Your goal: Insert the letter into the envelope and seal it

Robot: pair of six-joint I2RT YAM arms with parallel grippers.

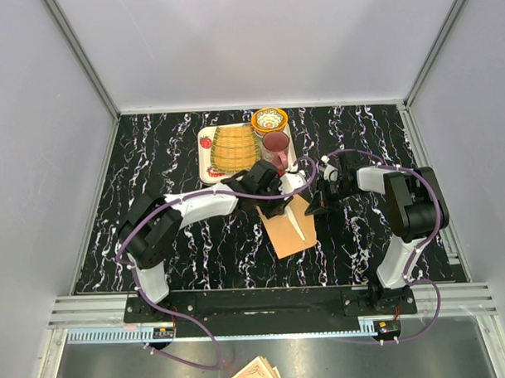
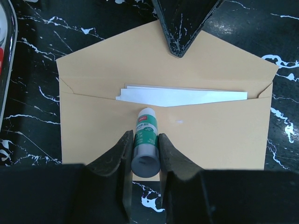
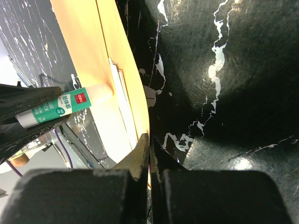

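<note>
The orange-tan envelope point(image 1: 292, 227) lies on the table between both arms, its flap open. In the left wrist view the envelope point(image 2: 215, 135) shows the letter point(image 2: 187, 96) as a pale sheet tucked in its pocket, only the top edge showing. My left gripper point(image 2: 144, 137) is shut on a green-and-white glue stick point(image 2: 145, 142) whose tip touches the envelope at the pocket's edge. My right gripper point(image 3: 149, 139) is shut on the tip of the envelope's flap point(image 3: 133, 79) and holds it open; its fingers point(image 2: 180, 28) show at the flap's point. The glue stick point(image 3: 56, 109) also shows in the right wrist view.
A tray point(image 1: 206, 153) behind the envelope holds a yellow striped stack point(image 1: 233, 148), a maroon cup point(image 1: 276, 147) and a patterned bowl point(image 1: 269, 120). An ornate-edged beige paper stack point(image 1: 257, 375) lies below the table's near edge. Both arms point(image 1: 203, 206) crowd the envelope.
</note>
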